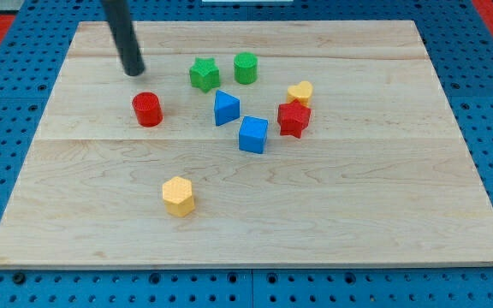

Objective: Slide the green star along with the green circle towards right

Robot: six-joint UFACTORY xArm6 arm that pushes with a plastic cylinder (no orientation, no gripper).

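The green star (204,74) lies on the wooden board near the view's top centre. The green circle (246,68) stands just right of it, with a small gap between them. My tip (133,71) rests on the board well to the left of the green star, at about the same height in the view, and touches no block. The dark rod rises from it up and out of the view's top.
A red cylinder (147,109) sits just below my tip. A blue triangle-like block (226,109), a blue cube (253,134), a red star (294,119) and a yellow heart (299,92) cluster below and right of the green blocks. A yellow hexagon (178,196) lies lower down.
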